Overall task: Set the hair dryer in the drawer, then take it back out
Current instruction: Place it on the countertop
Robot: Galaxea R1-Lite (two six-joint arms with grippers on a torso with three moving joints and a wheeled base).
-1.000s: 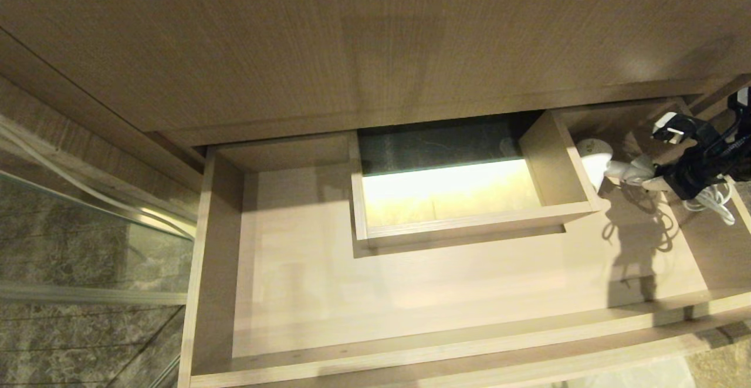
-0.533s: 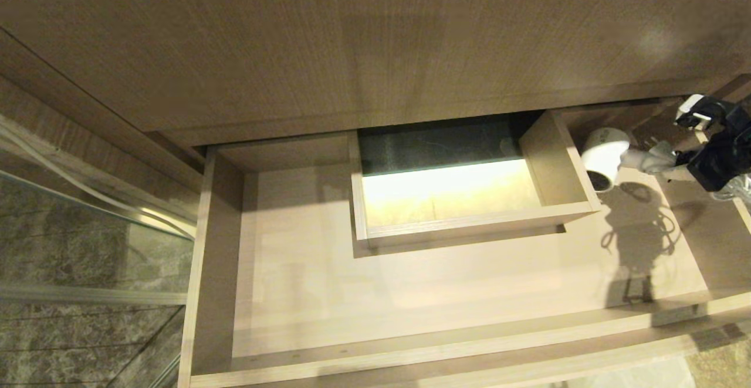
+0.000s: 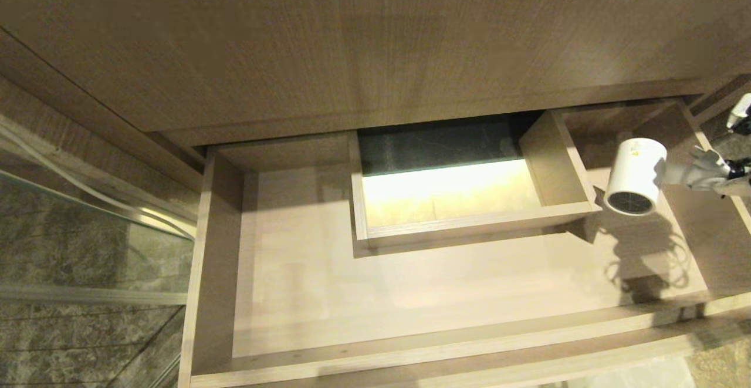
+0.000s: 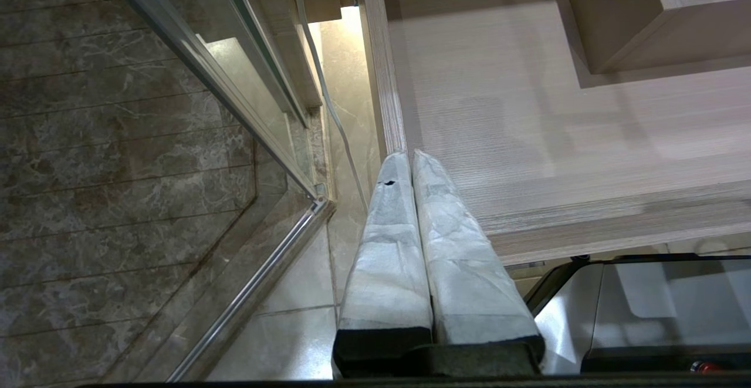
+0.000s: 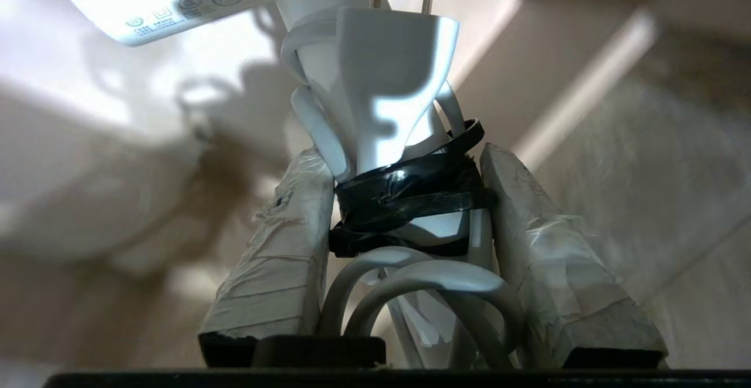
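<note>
Here, the white hair dryer (image 3: 635, 172) hangs in the air above the right end of the open wood-grain drawer (image 3: 410, 294), its mesh grille end tipped down and toward the drawer's front, a small yellow sticker visible on the barrel. It touches nothing in the drawer; only its shadow and the looped shadow of its cord fall on the drawer floor beneath. The handle runs off toward the right edge of the head view, where the right end effector (image 5: 405, 223) grips it. Seen from the right wrist, the two padded fingers (image 5: 276, 247) stand partway apart and press against either side of the handle bundle, where white cord (image 5: 422, 288) is coiled and bound with black tape (image 5: 410, 194). The plug (image 5: 390, 53) sits on the bundle, its two metal prongs pointing away from the wrist.

Inside the drawer, the boxed rectangular cut-out (image 3: 469, 223) sits at the middle back, just left of the dryer, brightly lit within. The rest of the drawer floor lies bare. A cabinet panel (image 3: 352, 41) of the same wood grain fills the view above the drawer.

The left end effector (image 4: 410, 162) hangs idle off the drawer's left front corner, its wrapped fingers pressed together and holding nothing, with marble tile floor (image 4: 117, 141) and a glass panel's metal frame (image 4: 258, 270) beside it.
</note>
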